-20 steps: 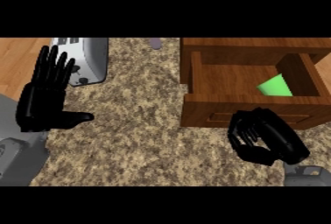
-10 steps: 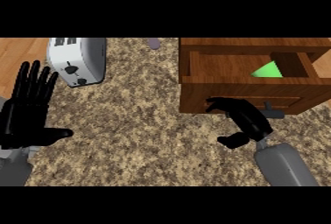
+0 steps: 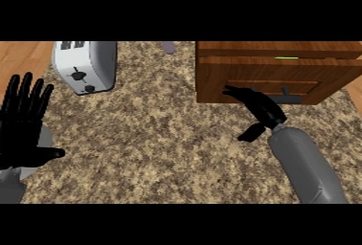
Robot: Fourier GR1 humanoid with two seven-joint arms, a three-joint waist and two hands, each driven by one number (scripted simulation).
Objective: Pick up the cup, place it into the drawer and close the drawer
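Closing the drawer [image 3: 283, 72]: we set the straight, pressed-together fingers of our right hand [image 3: 258, 106] against the wooden front, beside its dark handle [image 3: 286, 97], while the cup [image 3: 286, 58] shows only as a green sliver in the narrow gap left at the top. We judge a level push along the slide best. Our left hand [image 3: 25, 127] rests spread near the toaster [image 3: 86, 64].

Green cup [image 3: 286, 58] inside nearly-closed drawer [image 3: 283, 72]
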